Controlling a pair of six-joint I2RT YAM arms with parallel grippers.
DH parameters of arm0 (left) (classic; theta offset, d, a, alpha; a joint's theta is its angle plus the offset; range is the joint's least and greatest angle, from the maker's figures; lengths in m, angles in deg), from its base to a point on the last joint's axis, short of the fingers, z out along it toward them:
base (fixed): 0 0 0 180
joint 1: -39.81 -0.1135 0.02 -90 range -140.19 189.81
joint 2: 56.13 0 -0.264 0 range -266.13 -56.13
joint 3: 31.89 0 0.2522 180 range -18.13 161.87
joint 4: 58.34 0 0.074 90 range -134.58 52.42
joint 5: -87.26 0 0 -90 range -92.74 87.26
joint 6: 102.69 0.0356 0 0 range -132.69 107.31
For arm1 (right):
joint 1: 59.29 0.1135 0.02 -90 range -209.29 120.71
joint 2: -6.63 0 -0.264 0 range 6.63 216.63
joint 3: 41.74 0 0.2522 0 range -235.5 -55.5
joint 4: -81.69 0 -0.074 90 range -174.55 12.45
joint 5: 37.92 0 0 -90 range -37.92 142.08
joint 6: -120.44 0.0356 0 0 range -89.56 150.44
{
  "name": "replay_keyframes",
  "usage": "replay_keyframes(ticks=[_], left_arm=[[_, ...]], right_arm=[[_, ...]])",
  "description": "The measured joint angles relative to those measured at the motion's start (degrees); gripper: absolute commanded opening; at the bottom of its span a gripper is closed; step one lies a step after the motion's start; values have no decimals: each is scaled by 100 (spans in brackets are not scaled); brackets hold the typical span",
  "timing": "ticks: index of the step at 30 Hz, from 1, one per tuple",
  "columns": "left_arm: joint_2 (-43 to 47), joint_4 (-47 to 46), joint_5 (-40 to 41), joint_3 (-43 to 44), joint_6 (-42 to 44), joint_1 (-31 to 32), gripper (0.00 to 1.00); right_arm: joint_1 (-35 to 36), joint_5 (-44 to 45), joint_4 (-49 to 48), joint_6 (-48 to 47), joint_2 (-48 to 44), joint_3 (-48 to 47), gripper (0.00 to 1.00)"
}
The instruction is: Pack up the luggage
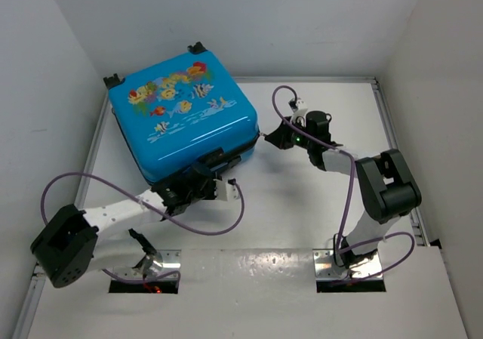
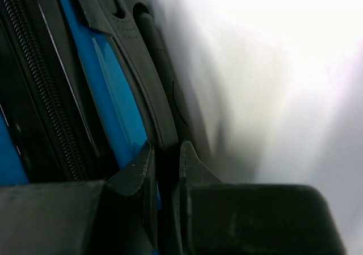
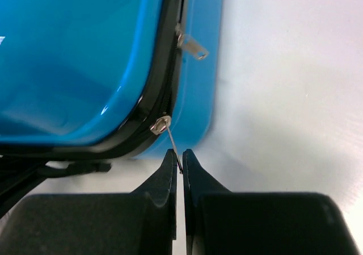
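The luggage (image 1: 177, 116), a bright-blue hard-shell suitcase with cartoon fish prints, lies closed and flat at the back left of the table. My left gripper (image 1: 202, 179) is at its near edge, shut on the black carry handle (image 2: 153, 96). My right gripper (image 1: 266, 137) is at the suitcase's right corner, shut on the thin metal zipper pull (image 3: 172, 144) that hangs from a slider (image 3: 160, 124) on the black zipper band. A second slider with its pull (image 3: 190, 45) sits further along the band. The blue shell (image 3: 74, 56) fills the upper left of the right wrist view.
White walls enclose the table on the left, back and right. A raised rail (image 1: 392, 150) runs along the right side of the table. Purple cables (image 1: 226, 222) loop over the table by both arms.
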Motion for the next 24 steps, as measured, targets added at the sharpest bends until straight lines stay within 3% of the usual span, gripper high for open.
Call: replay_keyframes(ticks=[10,15,21,22,23,24], left_arm=[[1377,-37,-315,-1086,1978,-350,0],[1353,4,-326,-1102,2461,-595,0],[1290,-4,-157,-1091,2809,-903,0],[1281,9,-118,-1073,2804,-925,9],[1257,37,-76,-1034,2750,-942,32],[1224,90,-63,-968,2682,-946,45]], right_arm=[[39,-164,203,221,1038,-1246,0],[186,-162,321,409,1482,-1775,0],[568,433,-55,535,2057,-2374,0],[625,546,-118,540,2085,-2400,3],[675,671,-166,538,2092,-2402,8],[704,763,-197,540,2090,-2402,27]])
